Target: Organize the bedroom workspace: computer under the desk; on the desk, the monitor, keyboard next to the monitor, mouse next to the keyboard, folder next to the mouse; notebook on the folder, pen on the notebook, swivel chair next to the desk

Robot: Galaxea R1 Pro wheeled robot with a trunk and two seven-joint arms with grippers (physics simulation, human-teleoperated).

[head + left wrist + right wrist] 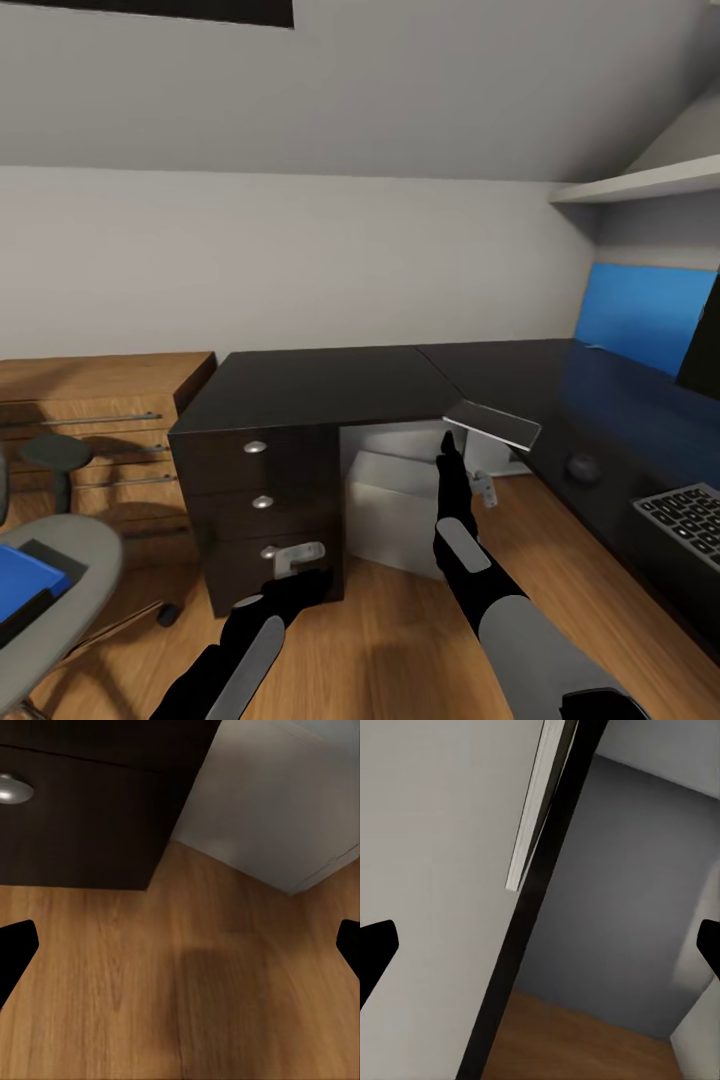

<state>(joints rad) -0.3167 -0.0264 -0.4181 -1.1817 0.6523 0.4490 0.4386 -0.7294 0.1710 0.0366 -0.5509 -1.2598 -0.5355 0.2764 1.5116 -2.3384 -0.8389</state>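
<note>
An L-shaped dark desk (320,385) fills the middle of the head view. On its right wing lie a keyboard (688,520) and a dark mouse (582,467), with the black monitor (703,350) behind them. A white computer (395,510) stands under the desk. A thin grey notebook (495,424) overhangs the inner corner; its white page edge (534,810) shows in the right wrist view. My right gripper (452,450) is open just below it, touching nothing. The blue folder (22,585) lies on the grey swivel chair (75,545) at the left. My left gripper (300,578) hangs open by the drawers.
The desk's drawer block (262,500) with round silver knobs stands in front of my left arm. A wooden dresser (95,420) sits against the wall at the left. A blue panel (640,315) leans at the back right under a white shelf (650,182). Wooden floor (180,982) lies below.
</note>
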